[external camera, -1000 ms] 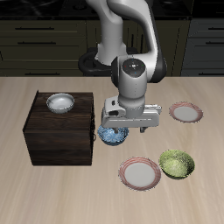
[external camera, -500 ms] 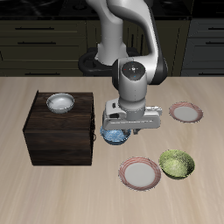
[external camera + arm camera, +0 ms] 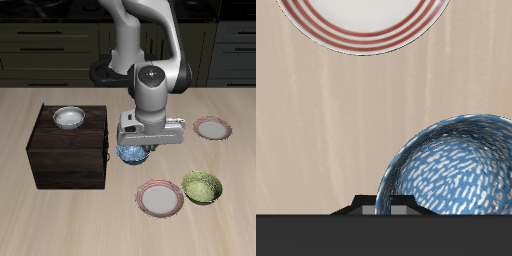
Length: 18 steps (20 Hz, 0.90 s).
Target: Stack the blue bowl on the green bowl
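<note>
The blue bowl point(image 3: 132, 153), speckled blue and white, sits by the dark wooden box, just under my hand. My gripper point(image 3: 134, 146) is down on it, with the jaws closed over its rim. In the wrist view the blue bowl point(image 3: 451, 170) fills the space beside my gripper point(image 3: 381, 206), and its rim runs between the fingertips. The green bowl point(image 3: 202, 186), mottled yellow-green, stands apart near the table's front edge beside a pink-rimmed plate. I cannot tell whether the blue bowl touches the table.
A dark wooden box point(image 3: 68, 155) stands close beside the blue bowl, with a small white-grey bowl point(image 3: 69, 117) on top. One pink-rimmed plate point(image 3: 160, 197) lies next to the green bowl and also shows in the wrist view point(image 3: 364, 20). Another plate point(image 3: 212, 127) lies farther back.
My hand dipped onto the blue bowl and then rose slightly. The bowl shifted a little away from the box with it.
</note>
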Motion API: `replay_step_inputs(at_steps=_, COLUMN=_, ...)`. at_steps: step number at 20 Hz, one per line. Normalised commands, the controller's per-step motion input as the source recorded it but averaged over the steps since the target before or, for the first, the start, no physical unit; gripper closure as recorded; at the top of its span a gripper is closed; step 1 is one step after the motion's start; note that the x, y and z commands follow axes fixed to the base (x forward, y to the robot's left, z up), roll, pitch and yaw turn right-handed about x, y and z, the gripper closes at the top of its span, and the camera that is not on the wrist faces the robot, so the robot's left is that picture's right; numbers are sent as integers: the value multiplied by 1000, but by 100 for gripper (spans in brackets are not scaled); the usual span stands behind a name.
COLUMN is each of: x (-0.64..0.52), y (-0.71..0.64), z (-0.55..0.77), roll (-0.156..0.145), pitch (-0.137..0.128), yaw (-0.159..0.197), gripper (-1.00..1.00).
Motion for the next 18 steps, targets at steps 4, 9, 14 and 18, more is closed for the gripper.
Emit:
replay_step_inputs(at_steps=4, x=-132, y=153, z=514, roll=39, pitch=-68, yaw=-17, gripper=100)
replay_step_inputs(at_steps=9, x=-103, y=165, z=657, roll=32, pitch=-93, yaw=-17, gripper=100)
replay_step_inputs(at_steps=14, x=75, y=149, z=364, roll=-4, pitch=-47, yaw=1, gripper=100)
replay_step_inputs(at_steps=18, x=129, y=146, z=295, roll=-11, pitch=-44, yaw=-5, gripper=100)
